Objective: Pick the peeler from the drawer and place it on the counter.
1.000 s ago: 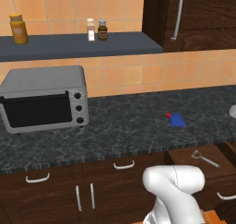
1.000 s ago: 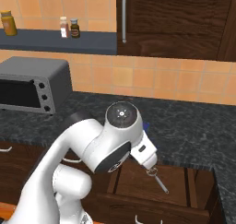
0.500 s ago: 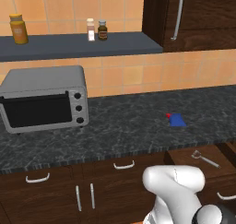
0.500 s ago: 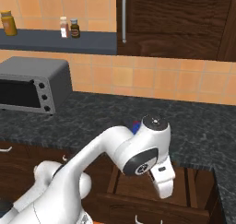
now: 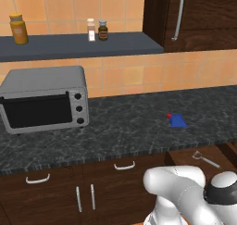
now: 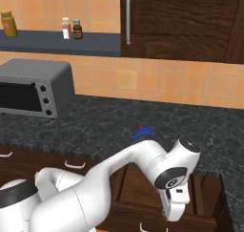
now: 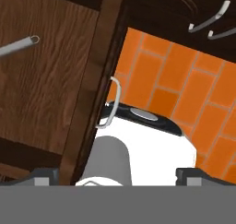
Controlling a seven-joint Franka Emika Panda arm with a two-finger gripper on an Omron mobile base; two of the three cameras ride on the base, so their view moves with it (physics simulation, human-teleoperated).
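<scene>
Your gripper (image 7: 117, 176) shows in the hand view with its two dark tips set wide apart at the bottom edge, nothing between them. Against half a second ago, the wrist in the right base view has dropped lower over the open drawer (image 6: 143, 185) and shifted right; the hand now hangs at the drawer's front. The rest of the scene matches the earlier pictures.

Around you: the counter (image 5: 125, 127) carries a grey toaster oven (image 5: 44, 99) at its left and a flat blue piece with a red tip (image 5: 177, 121) further right. The wall shelf (image 5: 78, 46) above holds an orange jar (image 5: 18, 28) and two small bottles (image 5: 97, 29). In the hand view the drawer's front edge and its curved silver handle (image 7: 112, 103) lie between the fingers and the drawer's inside.

The peeler (image 5: 205, 159) lies flat on the brown drawer floor, well apart from your gripper: thin, silver, looped head toward the counter, slim handle angled away. In the hand view the peeler's handle end with a small ring shows at upper left
</scene>
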